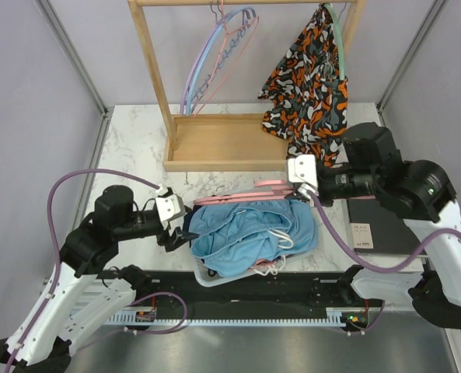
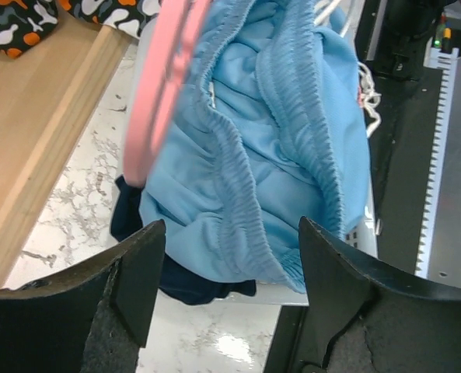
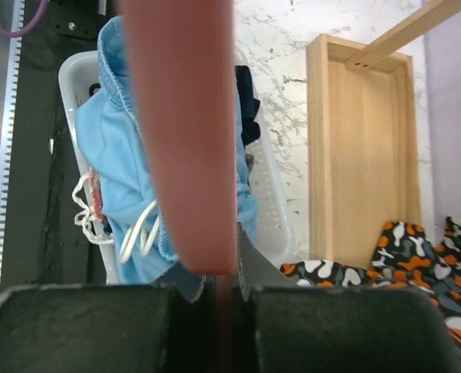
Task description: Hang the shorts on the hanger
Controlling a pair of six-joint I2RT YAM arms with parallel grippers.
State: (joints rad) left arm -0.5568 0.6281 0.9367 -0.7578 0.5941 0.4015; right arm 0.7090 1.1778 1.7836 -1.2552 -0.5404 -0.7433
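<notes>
Top external: right end effector (image 1: 295, 185) around hanger (image 1: 232, 199)

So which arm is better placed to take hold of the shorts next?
Left, probably. The left gripper is open and empty at the edge of the shorts, with the waistband just ahead of it in its wrist view. The right gripper is shut on the hanger, so it is occupied.
</notes>
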